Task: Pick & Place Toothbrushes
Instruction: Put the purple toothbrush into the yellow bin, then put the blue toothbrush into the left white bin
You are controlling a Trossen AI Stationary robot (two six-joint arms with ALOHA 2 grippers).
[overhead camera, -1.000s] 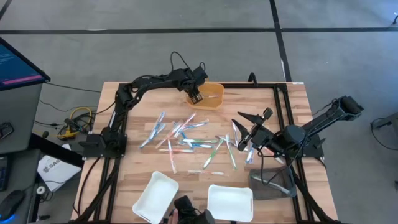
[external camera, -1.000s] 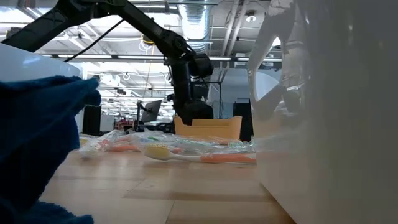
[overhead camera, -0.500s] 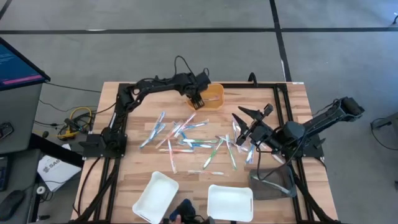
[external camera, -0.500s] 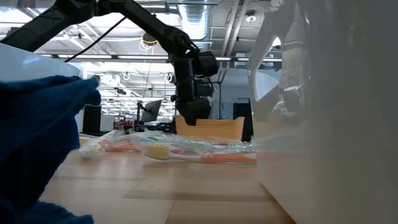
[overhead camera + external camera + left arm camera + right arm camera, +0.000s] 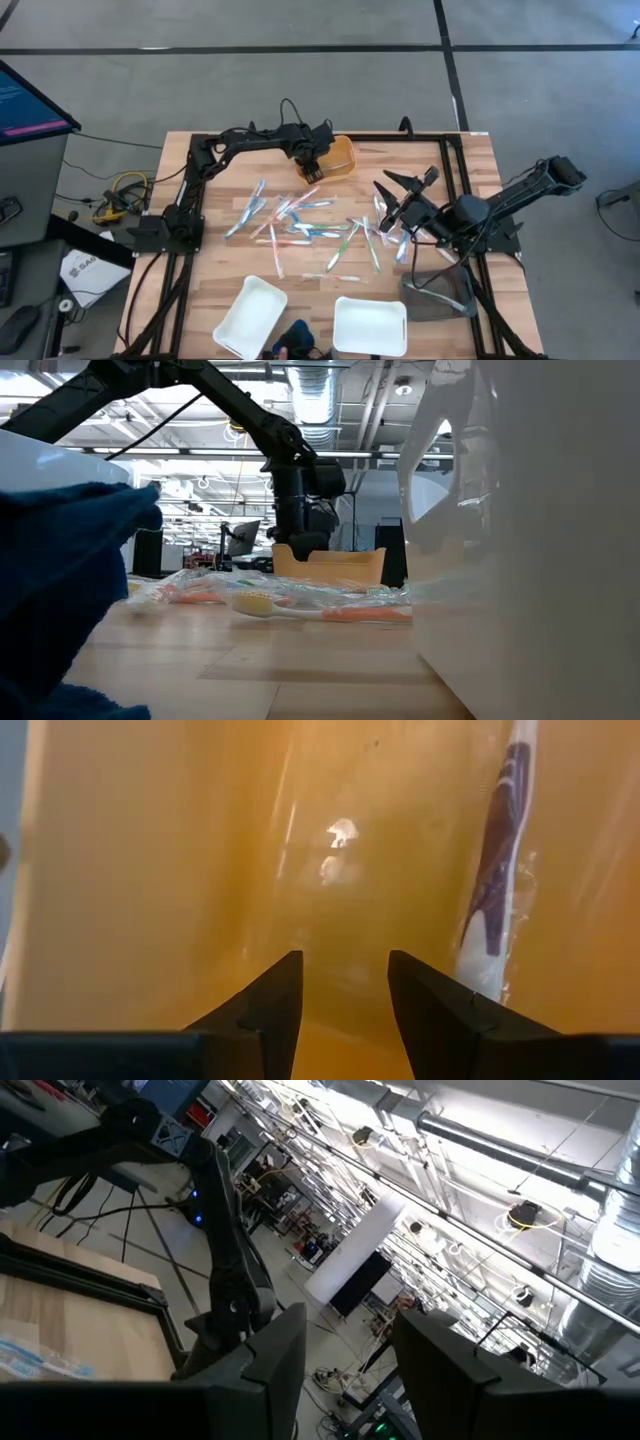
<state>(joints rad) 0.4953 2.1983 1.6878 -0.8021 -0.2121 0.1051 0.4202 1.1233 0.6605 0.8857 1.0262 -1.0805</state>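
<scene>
Several toothbrushes [image 5: 310, 228] in clear wrappers lie scattered on the wooden table's middle; the low view shows them as a heap [image 5: 270, 600]. My left gripper [image 5: 311, 165] points down into the orange tray [image 5: 340, 155] at the table's far edge, open, with nothing between its fingers [image 5: 345, 985]. One wrapped toothbrush [image 5: 492, 900] with a dark handle lies on the tray floor beside the fingers. My right gripper [image 5: 398, 205] hangs raised at the table's right, open [image 5: 345, 1345], aimed into the room.
Two white trays [image 5: 250, 315] [image 5: 370, 325] stand at the near edge, with a blue cloth [image 5: 295, 340] between them and filling the low view's left [image 5: 60, 590]. A dark mesh holder [image 5: 440, 290] sits near the right arm's base.
My left gripper has sunk into the orange tray and drifted a little toward the table's near side, staying open. The scattered toothbrushes have not moved.
</scene>
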